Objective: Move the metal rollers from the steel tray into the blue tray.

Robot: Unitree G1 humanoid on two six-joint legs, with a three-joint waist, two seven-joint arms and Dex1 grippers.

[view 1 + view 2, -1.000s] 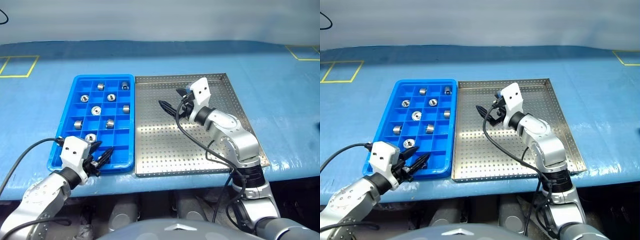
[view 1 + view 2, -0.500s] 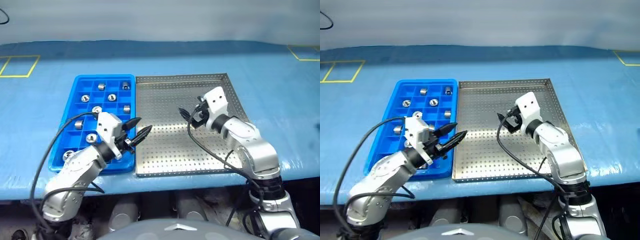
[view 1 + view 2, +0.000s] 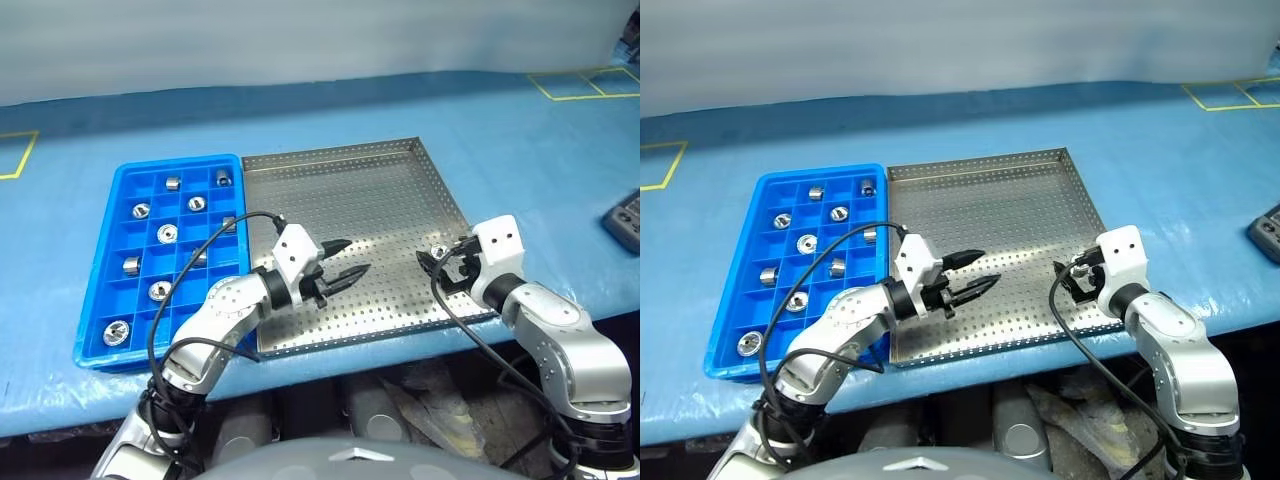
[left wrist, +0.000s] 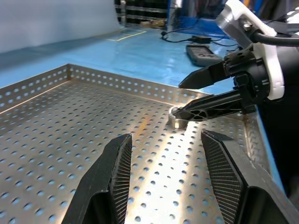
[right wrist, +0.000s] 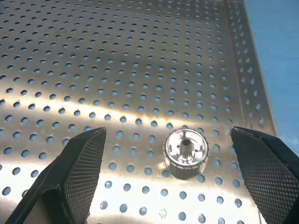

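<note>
Right gripper (image 5: 173, 154) has swung back to near right corner of steel tray (image 3: 340, 190), fingers wide, empty, around last roller (image 5: 185, 150). Left gripper (image 3: 345, 262) crosses over, part open, empty. Blue tray (image 3: 95, 295) seems to hold ten.

I seem to be in a workshop or test lab: a long desk (image 3: 520, 140) under blue sheeting, yellow taped squares (image 3: 578, 83) (marked stations, apparently), loose cables (image 4: 187, 36).
</note>
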